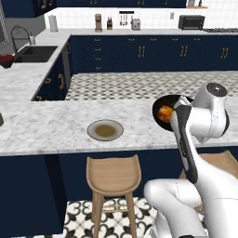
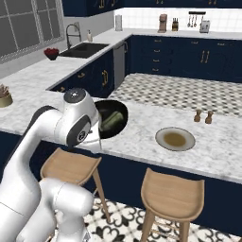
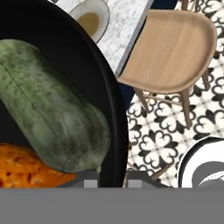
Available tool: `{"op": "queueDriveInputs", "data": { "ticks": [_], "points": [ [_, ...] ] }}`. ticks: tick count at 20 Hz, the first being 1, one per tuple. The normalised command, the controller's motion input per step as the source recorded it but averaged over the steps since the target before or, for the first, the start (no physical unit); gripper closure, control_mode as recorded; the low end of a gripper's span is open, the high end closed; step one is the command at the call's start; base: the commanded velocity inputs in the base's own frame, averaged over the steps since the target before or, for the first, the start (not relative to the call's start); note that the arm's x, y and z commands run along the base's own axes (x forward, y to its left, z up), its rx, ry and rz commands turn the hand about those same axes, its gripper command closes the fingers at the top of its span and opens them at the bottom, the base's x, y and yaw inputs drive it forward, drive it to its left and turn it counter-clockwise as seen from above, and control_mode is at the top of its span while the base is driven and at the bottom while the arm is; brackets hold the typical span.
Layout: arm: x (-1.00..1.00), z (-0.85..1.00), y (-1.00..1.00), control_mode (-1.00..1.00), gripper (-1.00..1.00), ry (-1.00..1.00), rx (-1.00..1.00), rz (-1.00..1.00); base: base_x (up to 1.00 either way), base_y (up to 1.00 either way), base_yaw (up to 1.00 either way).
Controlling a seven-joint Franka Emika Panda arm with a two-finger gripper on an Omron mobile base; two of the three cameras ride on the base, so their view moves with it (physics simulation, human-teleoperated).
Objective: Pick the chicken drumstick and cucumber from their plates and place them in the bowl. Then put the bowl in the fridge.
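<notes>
The fingers [image 3: 111,181] pinch the rim of the black bowl [image 3: 114,105], at the marble surface's [image 1: 51,125] edge. Inside it lie the cucumber [image 3: 52,109] and the chicken drumstick [image 3: 26,168], touching. A plate [image 1: 105,129] with a brown middle sits well apart.

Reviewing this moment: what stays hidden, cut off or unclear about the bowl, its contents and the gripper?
- Bowl, left base view: the arm covers its right side.
- Cucumber, hand view: its upper end is cut off by the frame edge.
- Chicken drumstick, hand view: cut off at the left and bottom.
- Gripper: just the fingertips show at the bowl's rim; whether they clamp it is unclear.
- Bowl on the counter or lifted: unclear.
</notes>
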Motion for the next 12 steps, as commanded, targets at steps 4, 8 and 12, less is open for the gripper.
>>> {"op": "queueDriveInputs", "data": {
  "ticks": [4,8,12],
  "points": [
    [0.00,0.00,0.00,1.00,1.00,0.00,0.00,0.00,-0.93,-0.14,-0.23],
    [0.00,0.00,0.00,1.00,1.00,0.00,0.00,0.00,-0.18,-0.54,-0.67],
    [0.00,0.00,0.00,1.00,1.00,0.00,0.00,0.00,0.00,-0.27,-0.89]
  ]
}}
